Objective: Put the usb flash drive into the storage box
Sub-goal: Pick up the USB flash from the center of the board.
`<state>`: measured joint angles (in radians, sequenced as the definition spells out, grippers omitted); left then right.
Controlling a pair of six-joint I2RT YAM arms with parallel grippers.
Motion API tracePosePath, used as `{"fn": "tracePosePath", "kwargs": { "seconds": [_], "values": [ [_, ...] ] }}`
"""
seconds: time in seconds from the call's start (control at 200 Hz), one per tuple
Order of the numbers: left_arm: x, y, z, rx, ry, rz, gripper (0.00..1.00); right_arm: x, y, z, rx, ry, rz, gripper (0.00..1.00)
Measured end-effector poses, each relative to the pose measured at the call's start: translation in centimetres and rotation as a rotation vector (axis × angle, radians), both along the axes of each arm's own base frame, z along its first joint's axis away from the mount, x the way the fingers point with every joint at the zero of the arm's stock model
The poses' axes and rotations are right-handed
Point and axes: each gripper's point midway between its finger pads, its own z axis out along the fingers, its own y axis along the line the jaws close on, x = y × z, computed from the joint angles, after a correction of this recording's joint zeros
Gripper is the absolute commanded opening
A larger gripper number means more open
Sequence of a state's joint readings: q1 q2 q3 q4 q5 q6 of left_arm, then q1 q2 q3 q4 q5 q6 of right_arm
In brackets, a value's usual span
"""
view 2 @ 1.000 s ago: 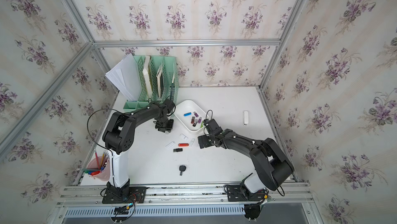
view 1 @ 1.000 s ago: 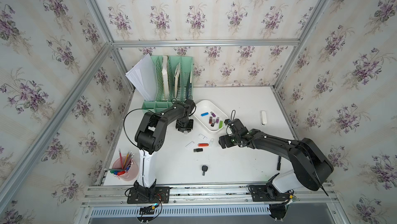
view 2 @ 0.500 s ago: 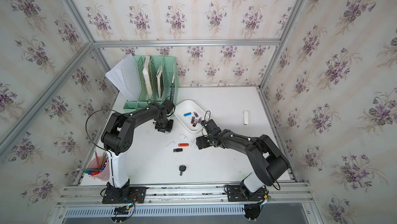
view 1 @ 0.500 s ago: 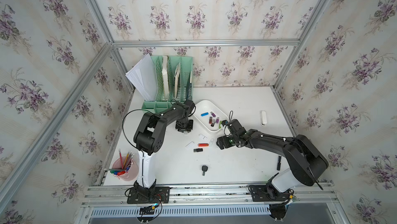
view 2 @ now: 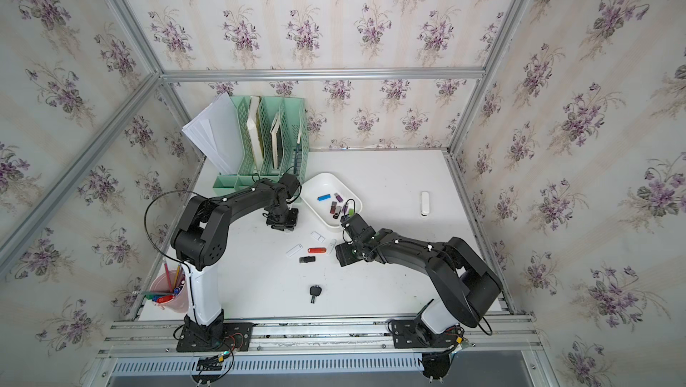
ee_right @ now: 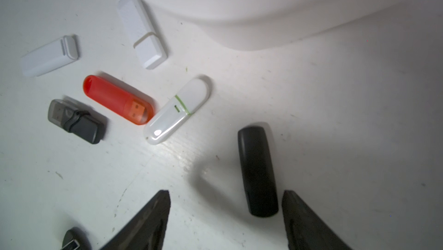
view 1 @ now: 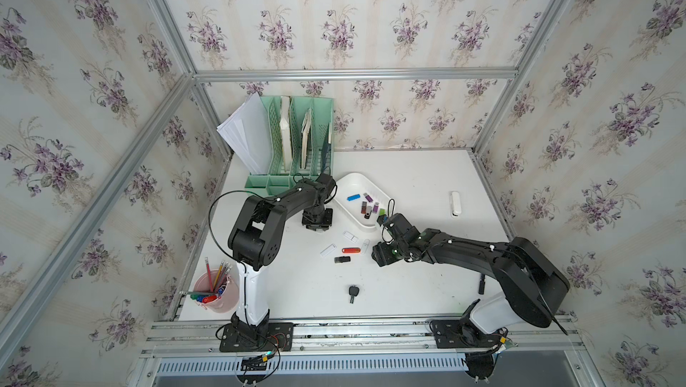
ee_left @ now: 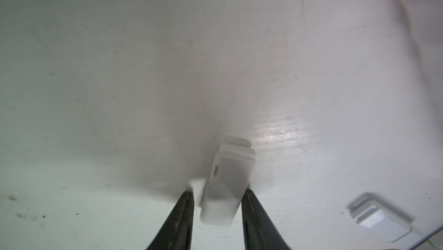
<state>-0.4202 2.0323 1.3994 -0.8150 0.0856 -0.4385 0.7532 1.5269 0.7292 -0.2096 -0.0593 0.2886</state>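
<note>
Left gripper (ee_left: 218, 192) straddles white drive (ee_left: 230, 169). Right gripper (ee_right: 225, 192) jaws open astride black drive (ee_right: 257, 172); centre it before closing, then lift to storage box (view 1: 352, 182).

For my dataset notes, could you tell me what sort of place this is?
Likely a mock office desk in a robot test cell: aluminium frame, wallpapered panels, file organizer, pencil cup.

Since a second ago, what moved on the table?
The right gripper slid a little toward the red drive and now straddles a black drive, jaws open. The left gripper stayed put, part open around a white drive. The storage box is unchanged.
</note>
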Motion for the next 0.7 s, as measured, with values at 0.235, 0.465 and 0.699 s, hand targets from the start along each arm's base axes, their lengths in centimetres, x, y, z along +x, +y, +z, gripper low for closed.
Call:
{"fn": "tracePosePath", "kwargs": {
  "seconds": [0.235, 0.465, 0.699],
  "values": [
    [0.0, 0.1, -0.2, 0.0, 0.001, 0.002, 0.39, 1.5, -0.6, -0.1, -0.064, -0.056, -0.034, 0.74],
    [0.0, 0.1, -0.2, -0.005, 0.003, 0.004, 0.39, 1.8, -0.4, -0.6, -0.087, -0.055, -0.017, 0.64],
    [-0.1, 0.1, -0.3, -0.007, 0.002, 0.006, 0.38, 1.6, -0.5, -1.0, -0.092, -0.045, -0.012, 0.51]
  ]
}}
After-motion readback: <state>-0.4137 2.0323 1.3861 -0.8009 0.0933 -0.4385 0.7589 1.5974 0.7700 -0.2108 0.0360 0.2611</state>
